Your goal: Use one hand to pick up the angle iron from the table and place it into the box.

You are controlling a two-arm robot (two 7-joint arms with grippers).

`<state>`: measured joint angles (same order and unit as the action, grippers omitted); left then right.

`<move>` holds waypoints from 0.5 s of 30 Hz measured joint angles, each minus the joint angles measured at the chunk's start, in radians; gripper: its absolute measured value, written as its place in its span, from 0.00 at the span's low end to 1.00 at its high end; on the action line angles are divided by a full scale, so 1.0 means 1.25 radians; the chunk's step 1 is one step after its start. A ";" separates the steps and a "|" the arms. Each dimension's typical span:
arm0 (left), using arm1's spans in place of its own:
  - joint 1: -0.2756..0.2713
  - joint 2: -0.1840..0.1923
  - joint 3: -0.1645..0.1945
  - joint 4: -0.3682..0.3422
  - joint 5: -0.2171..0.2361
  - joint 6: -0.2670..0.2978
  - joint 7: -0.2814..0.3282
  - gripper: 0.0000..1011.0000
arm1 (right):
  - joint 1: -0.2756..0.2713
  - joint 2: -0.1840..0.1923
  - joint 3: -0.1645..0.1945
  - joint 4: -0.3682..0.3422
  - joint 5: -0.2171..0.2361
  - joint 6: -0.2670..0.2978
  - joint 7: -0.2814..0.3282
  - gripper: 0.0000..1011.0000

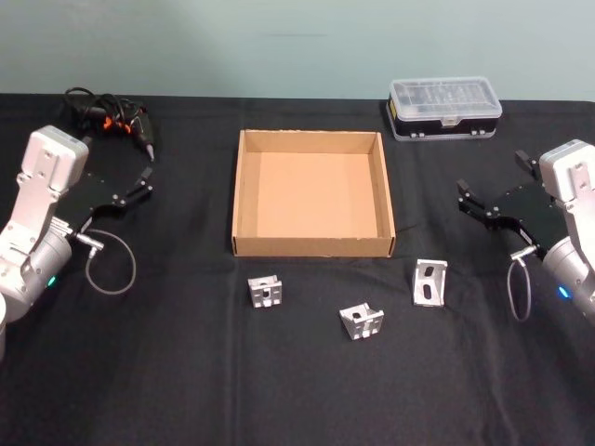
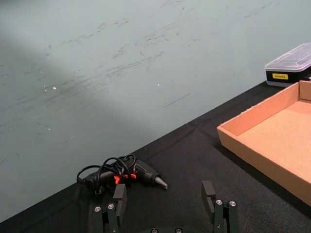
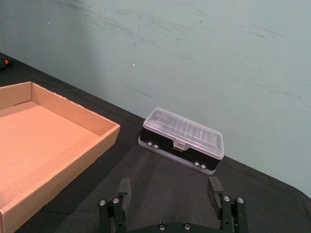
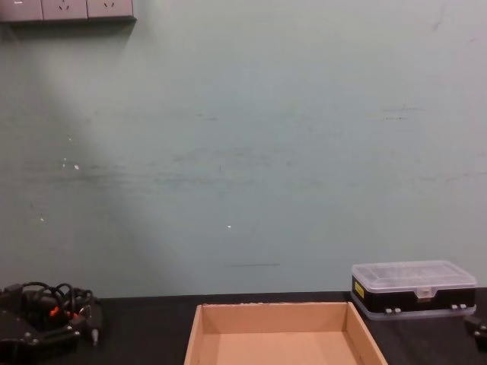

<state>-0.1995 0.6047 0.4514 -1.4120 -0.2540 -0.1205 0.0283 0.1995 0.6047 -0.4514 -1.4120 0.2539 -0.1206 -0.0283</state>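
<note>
- A plain pale green wall [image 4: 243, 152] runs behind the whole scene, with white sockets [image 4: 68, 7] high up on the robot's left
- A matte black table [image 1: 297, 400] runs the full width of the head view, bare along its near edge
- A shallow tan cardboard box [image 1: 310, 246], open-topped and with nothing in it, sits at the middle of the table
- The left gripper [image 2: 164, 187] hangs above the table well to the left of the box, its fingers spread wide and holding nothing
- The right gripper [image 3: 169, 180] hangs to the right of the box, likewise spread wide and holding nothing
- A clear-lidded plastic case [image 1: 445, 107] lies by the far edge, beyond the box's right corner
- A black hot glue gun with a coiled cable lies far left, near the wall
- Three small silver brackets lie in a loose row just in front of the box's near wall
- The left angle iron [image 1: 266, 291] sits below the box's left corner and the middle angle iron [image 1: 362, 321] lies nearest the robot
- The right angle iron [image 1: 429, 282] stands with one slotted face upright, its long side vertical, just off the box's right front corner
- This piece lies inward of the right gripper and closer to the robot, so the right arm looks the nearer one; it would need to swing inward and drop down over the upright face
</note>
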 joint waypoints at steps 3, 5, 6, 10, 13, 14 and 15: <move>0.000 0.000 0.000 0.000 0.000 0.000 0.000 1.00 | 0.000 0.000 0.000 0.000 0.000 0.000 0.000 0.99; 0.000 0.000 0.000 0.000 0.000 0.000 0.000 1.00 | 0.000 0.000 0.000 0.000 0.000 0.000 0.000 0.99; 0.000 0.000 0.000 0.000 0.000 0.000 0.000 1.00 | 0.000 0.000 0.000 0.000 0.000 0.000 0.000 0.99; 0.000 0.000 0.000 0.000 0.000 0.000 0.000 1.00 | 0.000 0.000 0.000 0.000 0.000 0.000 0.000 0.99; 0.000 0.000 0.000 0.000 0.000 0.000 0.000 1.00 | 0.000 0.000 0.000 0.000 0.000 0.000 0.000 0.99; 0.000 0.000 0.000 0.000 0.000 0.000 0.000 1.00 | 0.000 0.000 0.000 0.000 0.000 0.000 0.000 0.99; 0.000 0.000 0.000 0.000 0.000 0.000 0.000 1.00 | 0.000 0.000 0.000 0.000 0.000 0.000 0.000 0.99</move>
<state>-0.1995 0.6046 0.4514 -1.4120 -0.2539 -0.1206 0.0283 0.1995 0.6047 -0.4514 -1.4120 0.2539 -0.1206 -0.0283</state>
